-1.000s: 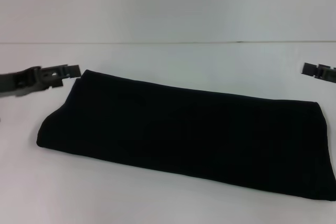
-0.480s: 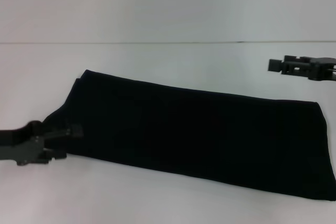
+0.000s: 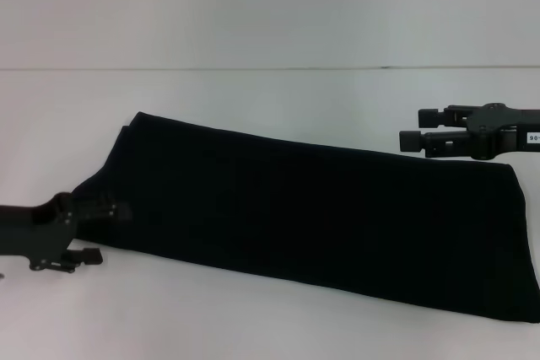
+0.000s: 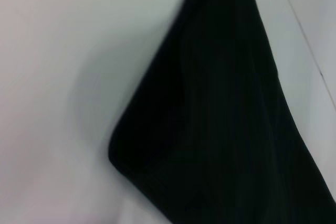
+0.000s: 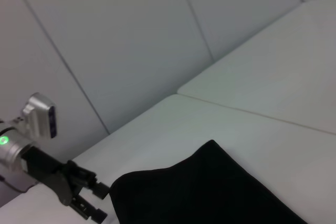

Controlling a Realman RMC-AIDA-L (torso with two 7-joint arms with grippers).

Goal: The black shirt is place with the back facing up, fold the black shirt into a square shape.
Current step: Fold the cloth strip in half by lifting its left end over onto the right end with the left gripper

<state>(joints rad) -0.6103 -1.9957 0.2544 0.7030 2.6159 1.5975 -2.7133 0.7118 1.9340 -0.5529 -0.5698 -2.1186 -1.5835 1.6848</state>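
The black shirt (image 3: 321,208) lies folded into a long band across the white table, slanting from far left to near right. My left gripper (image 3: 101,233) is at the band's near-left corner, open, with its upper finger over the cloth's edge. My right gripper (image 3: 419,126) hangs open just beyond the far edge, toward the right end. The left wrist view shows the shirt (image 4: 220,129) and its rounded corner, with no fingers in it. In the right wrist view the shirt (image 5: 210,192) appears with the left gripper (image 5: 86,203) beside its corner.
The white table (image 3: 253,318) runs back to a seam, with more white table beyond it. Bare table shows in front of the shirt and to its far left. The shirt's right end reaches the picture's right border.
The left gripper dropped from the shirt's far-left corner to its near-left corner and now hangs open there. The right gripper has come in from the right edge toward the shirt's far edge.
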